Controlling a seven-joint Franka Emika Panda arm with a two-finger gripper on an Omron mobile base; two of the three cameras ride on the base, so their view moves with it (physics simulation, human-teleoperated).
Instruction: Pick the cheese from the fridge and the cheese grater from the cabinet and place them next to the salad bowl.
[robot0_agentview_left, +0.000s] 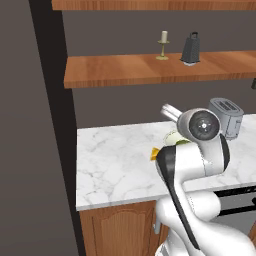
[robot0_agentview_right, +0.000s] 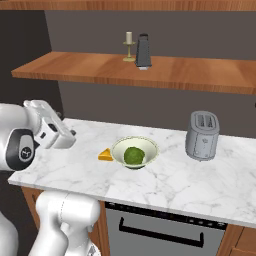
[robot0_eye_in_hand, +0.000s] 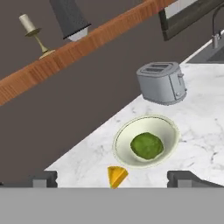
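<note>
The tool (robot0_eye_in_hand: 112, 179) hangs wide open and empty above the marble desk (robot0_agentview_right: 75, 165), near its left edge, with bare marble below it. The cheese (robot0_agentview_right: 105, 155) lies on the desk just beside the salad bowl (robot0_agentview_right: 118, 152), which holds a green lump. The cheese grater (robot0_agentview_right: 143, 51) stands on the cabinet (robot0_agentview_right: 75, 70) shelf beside a candlestick (robot0_agentview_right: 129, 46). A toaster (robot0_agentview_right: 202, 135) stands right of the bowl.
</note>
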